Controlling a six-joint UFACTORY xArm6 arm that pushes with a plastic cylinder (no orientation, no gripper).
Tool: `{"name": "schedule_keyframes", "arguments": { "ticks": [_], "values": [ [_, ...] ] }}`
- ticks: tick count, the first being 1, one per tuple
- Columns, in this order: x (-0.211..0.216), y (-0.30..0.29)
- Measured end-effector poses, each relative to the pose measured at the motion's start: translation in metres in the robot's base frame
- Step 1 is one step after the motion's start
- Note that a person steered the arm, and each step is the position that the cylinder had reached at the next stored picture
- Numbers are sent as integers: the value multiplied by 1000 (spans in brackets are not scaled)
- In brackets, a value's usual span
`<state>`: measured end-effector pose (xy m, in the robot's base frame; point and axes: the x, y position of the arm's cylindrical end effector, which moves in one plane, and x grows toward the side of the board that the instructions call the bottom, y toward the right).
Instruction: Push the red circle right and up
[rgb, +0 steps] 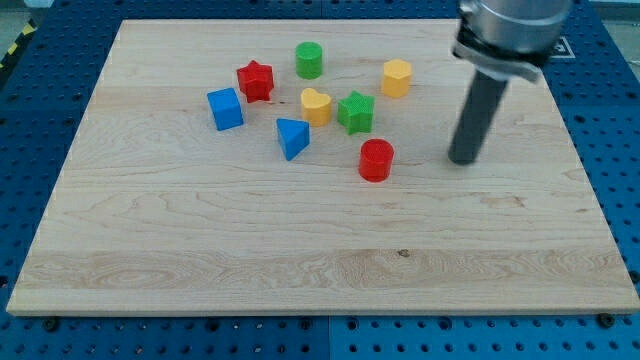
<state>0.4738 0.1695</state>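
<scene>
Right now the red circle (376, 160) stands a little to the view's right of the middle of the wooden counter (300, 260), and it is the block lying nearest the view's bottom. The tool is a single dark rod with no parts to spread or close, and it grips nothing. Its tip (463, 160) rests on the counter to the view's right of the red circle, about level with it, with a clear strip of wood between the two.

Everything else sits toward the view's top or left of the red circle. The green star (355, 112) is nearest, just above it and slightly left, not touching. The yellow heart (316, 105) is up and to the left of the red circle, just beside the green star. The blue triangle (292, 137) lies to the left of the red circle and a little higher. The yellow hexagon (396, 77) is above the red circle and slightly right. The green cylinder (309, 60) is farther up and left. The red star (256, 80) and the blue cube (225, 108) are the farthest from the red circle, well to its left and higher.
</scene>
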Motion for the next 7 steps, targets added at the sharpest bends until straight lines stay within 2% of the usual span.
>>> {"name": "schedule_keyframes", "arguments": {
  "ticks": [1,2,3,4,5,7],
  "values": [
    [50,1],
    [71,-63],
    [67,-120],
    [36,-147],
    [12,-150],
    [2,-146]
  ]
}}
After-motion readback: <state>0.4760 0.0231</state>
